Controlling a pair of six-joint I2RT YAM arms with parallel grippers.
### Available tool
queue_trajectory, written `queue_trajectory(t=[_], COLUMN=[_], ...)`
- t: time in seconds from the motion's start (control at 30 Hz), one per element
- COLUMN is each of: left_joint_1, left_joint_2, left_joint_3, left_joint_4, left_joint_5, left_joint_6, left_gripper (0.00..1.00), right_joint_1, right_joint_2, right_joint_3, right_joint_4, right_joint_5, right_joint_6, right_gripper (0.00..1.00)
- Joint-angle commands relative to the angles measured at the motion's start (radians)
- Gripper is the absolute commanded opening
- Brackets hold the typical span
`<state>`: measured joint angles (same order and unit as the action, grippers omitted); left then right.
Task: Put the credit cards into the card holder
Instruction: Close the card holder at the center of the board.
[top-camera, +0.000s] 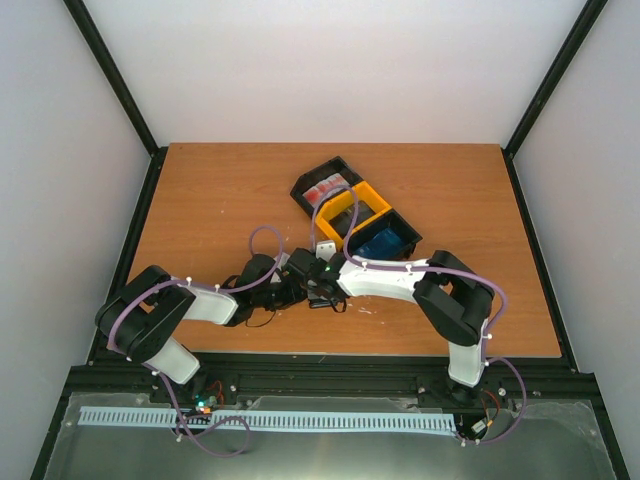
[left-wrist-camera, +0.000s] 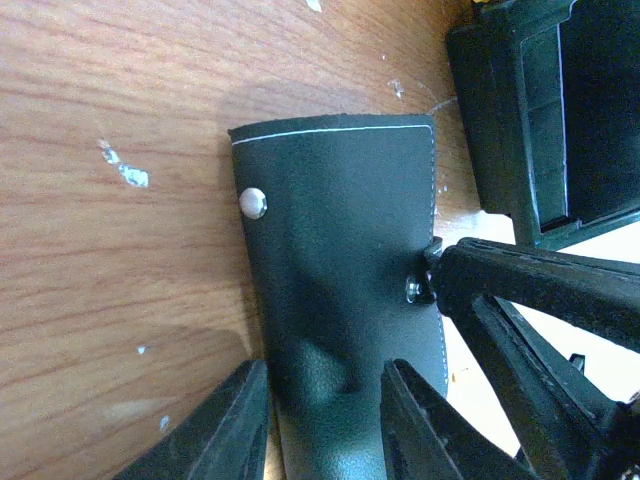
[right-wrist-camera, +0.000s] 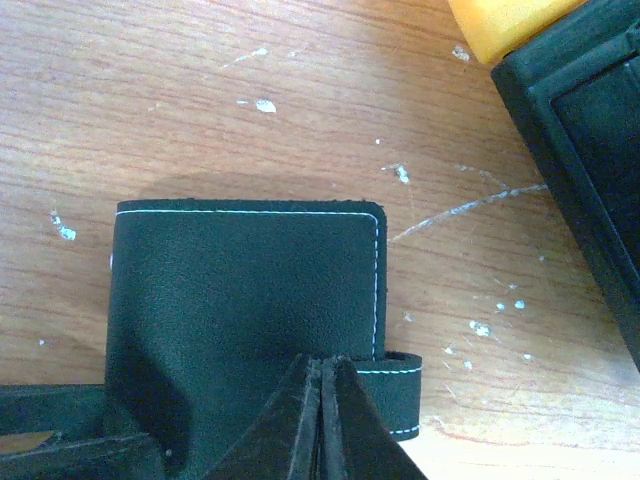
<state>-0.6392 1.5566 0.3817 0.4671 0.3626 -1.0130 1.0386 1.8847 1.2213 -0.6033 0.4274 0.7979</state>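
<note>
Toward the front of the wooden surface (top-camera: 200, 190), just beside the joined bins (top-camera: 372, 194): black card holder (left-wrist-camera: 340, 260), closed and lying flat. L claw (left-wrist-camera: 325, 430) part-open, fingers apart over one end of it. R claw (right-wrist-camera: 320, 400) pressed narrow, tips at the holder's edge by the clasp tab (right-wrist-camera: 395, 390); can't tell if it pinches anything. Credit cards in the bins: blue card (top-camera: 378, 243), red-and-white cards (top-camera: 325, 190).

Card holder (right-wrist-camera: 240, 290) — matt grained black leather look, white stitching; table (right-wrist-camera: 200, 100) — scuffed wood.
</note>
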Motion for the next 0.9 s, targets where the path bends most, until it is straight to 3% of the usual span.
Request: queue_trajectory(t=[0.0, 0.87], left_joint_1=[0.006, 0.006], left_joint_2=[0.053, 0.069], left_joint_3=[-0.042, -0.044], left_joint_4=[-0.183, -0.173], left_joint_5=[-0.058, -0.052], left_joint_6=[-0.007, -0.007], left_gripper=[0.34, 0.32], right_joint_1=[0.009, 0.007], right_joint_2=[-0.033, -0.045], right_joint_3=[-0.017, -0.083], right_joint_4=[0.000, 0.163], right_joint_5=[0.028, -0.020], right_joint_6=[0.030, 0.038], right_gripper=[0.03, 0.03])
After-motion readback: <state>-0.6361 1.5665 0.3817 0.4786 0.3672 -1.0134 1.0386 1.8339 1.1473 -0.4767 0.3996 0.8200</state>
